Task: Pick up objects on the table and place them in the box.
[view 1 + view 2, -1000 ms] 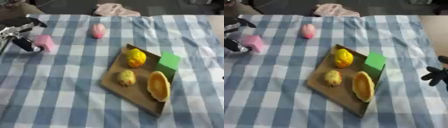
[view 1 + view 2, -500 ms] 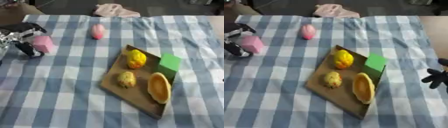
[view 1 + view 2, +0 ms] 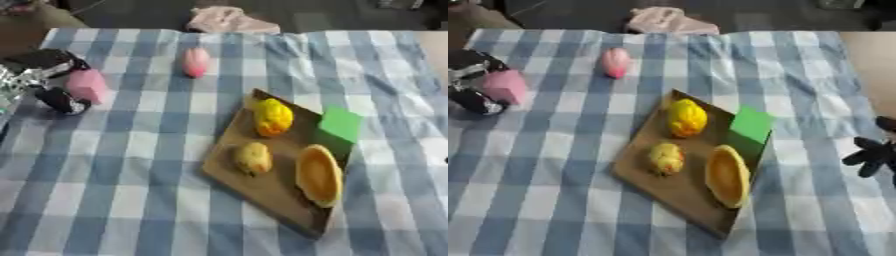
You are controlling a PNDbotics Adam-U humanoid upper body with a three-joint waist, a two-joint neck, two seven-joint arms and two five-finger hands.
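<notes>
Left eye view: left hand (image 3: 44, 80) curled round the pink block (image 3: 87, 85), well left of the box (image 3: 278, 165), right hand (image 3: 874, 152) out of view; picking-up step, next lift and carry over to the box.

Tablecloth (image 3: 131, 190): blue-white checked cloth, matt. Box (image 3: 262, 192): flat brown cardboard, matt. Pink block (image 3: 87, 86): matt. Green block (image 3: 341, 125): matt, smooth. Yellow fruit (image 3: 273, 117): slight sheen. Left hand (image 3: 39, 80): black, shiny silver metal parts. Pink crumpled cloth (image 3: 229, 20) at far edge.
</notes>
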